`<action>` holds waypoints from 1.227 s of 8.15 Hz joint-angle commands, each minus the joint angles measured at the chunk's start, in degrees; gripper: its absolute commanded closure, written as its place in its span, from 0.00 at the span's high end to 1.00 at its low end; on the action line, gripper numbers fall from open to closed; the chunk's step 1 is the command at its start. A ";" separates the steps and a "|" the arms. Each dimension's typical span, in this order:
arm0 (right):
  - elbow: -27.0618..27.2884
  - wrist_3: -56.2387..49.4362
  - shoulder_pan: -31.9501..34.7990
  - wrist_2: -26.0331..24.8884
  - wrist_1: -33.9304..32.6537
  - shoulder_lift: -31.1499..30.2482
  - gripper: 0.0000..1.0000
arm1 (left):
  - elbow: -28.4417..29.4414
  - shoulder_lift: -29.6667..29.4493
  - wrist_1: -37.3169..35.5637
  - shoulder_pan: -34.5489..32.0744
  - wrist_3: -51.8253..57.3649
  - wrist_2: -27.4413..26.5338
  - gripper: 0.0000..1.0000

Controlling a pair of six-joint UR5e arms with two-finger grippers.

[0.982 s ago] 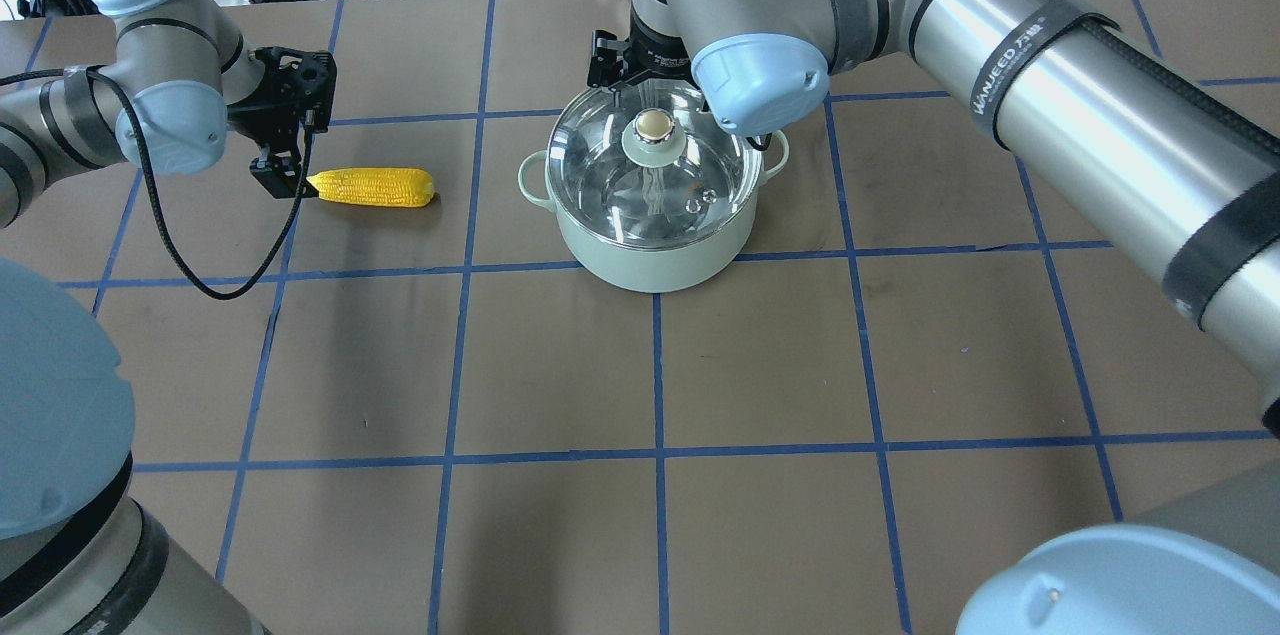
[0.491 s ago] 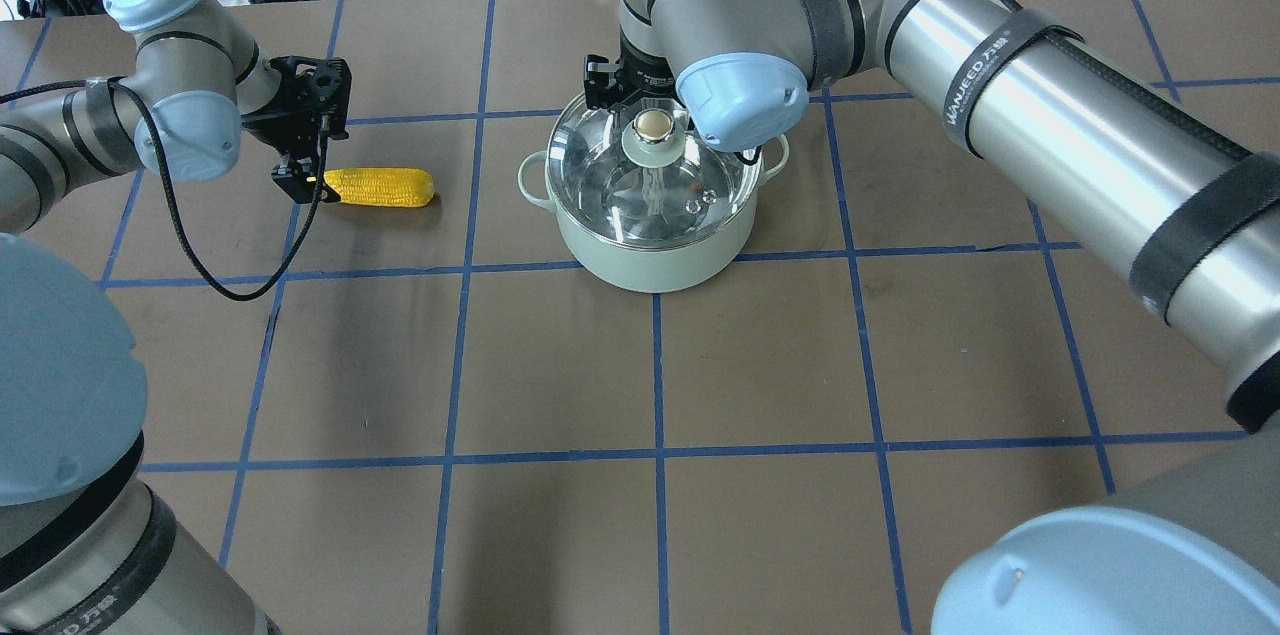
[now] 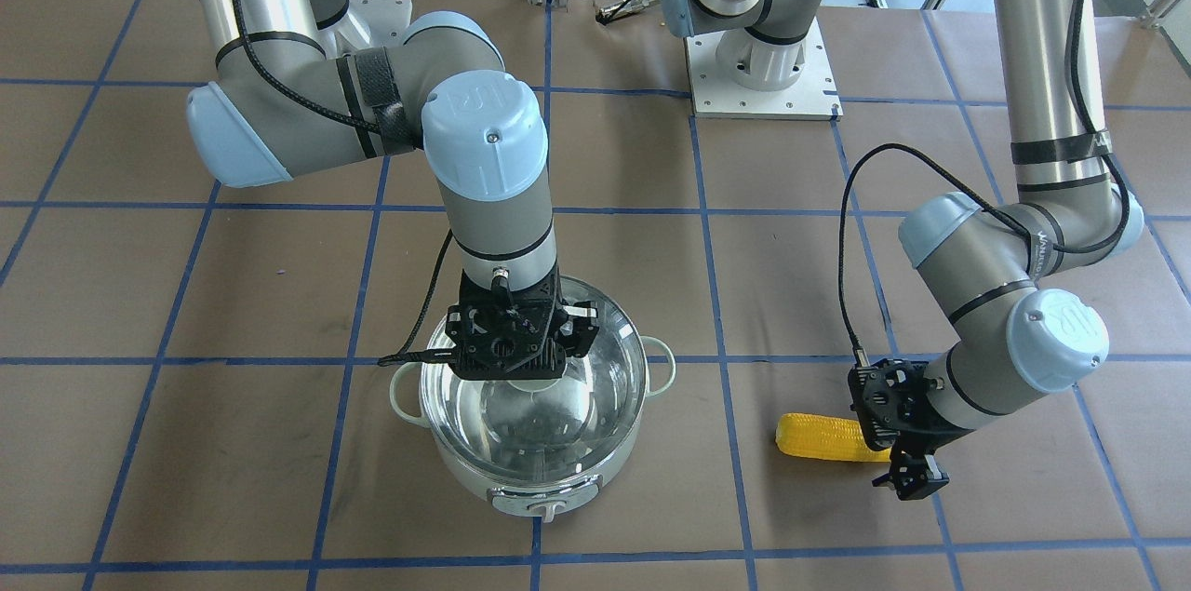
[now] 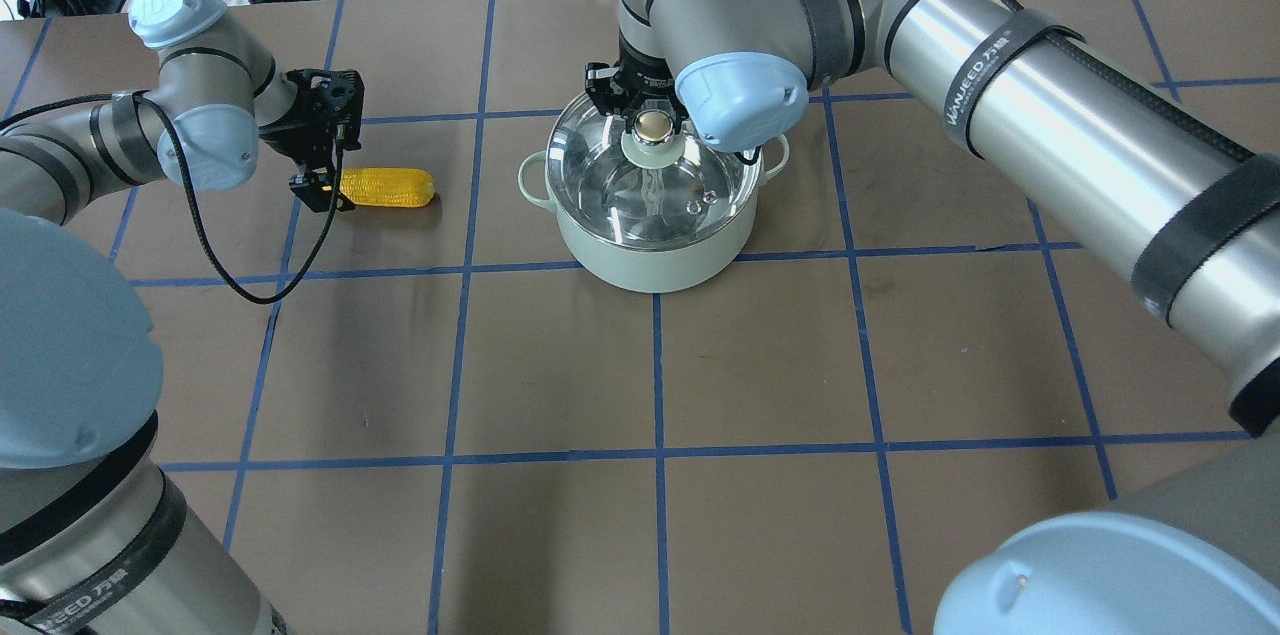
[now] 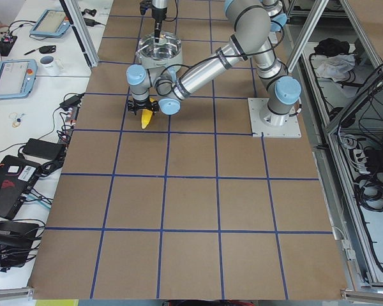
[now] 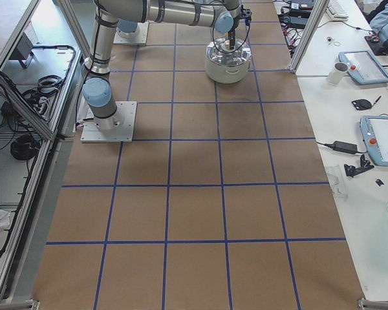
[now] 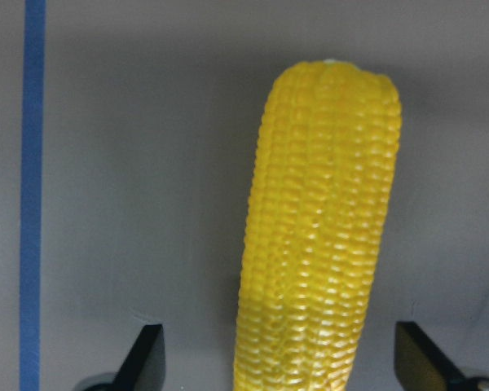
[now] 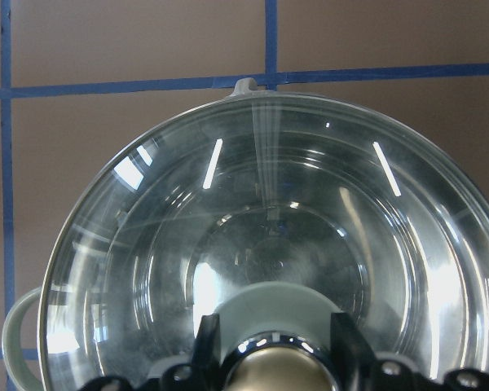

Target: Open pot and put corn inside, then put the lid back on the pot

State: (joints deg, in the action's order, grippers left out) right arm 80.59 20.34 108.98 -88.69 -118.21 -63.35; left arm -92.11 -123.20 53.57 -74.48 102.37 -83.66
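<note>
Left wrist-mounted: corn partly cropped

One pot, one lid, one corn, plus a left gripper and right gripper.

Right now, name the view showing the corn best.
Left wrist view: the corn fills it, kernel rows sharp. Overhead and front-facing show it small, one end behind the left hand; exterior left, a speck.
</note>
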 commanded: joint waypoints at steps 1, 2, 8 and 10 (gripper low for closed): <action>-0.78 -0.56 -0.08 -0.25 0.43 -1.33 0.15 | 0.00 -1.16 0.04 -0.05 -0.33 0.08 0.96; -1.22 -1.00 -0.26 -0.34 1.65 -2.99 0.15 | 0.00 -1.17 0.05 -0.05 -0.15 -0.09 0.66; 0.18 -22.85 -16.23 -0.43 30.45 -22.15 0.10 | 0.44 5.13 0.66 -2.67 0.02 -2.98 0.00; 0.71 -26.83 -18.36 -0.52 31.63 -23.39 0.11 | 0.53 11.11 3.63 -4.79 -0.06 -3.35 0.00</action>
State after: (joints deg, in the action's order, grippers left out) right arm 80.87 -2.25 93.23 -89.13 -89.40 -84.66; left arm -91.73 -117.31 54.48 -77.41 102.38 -86.55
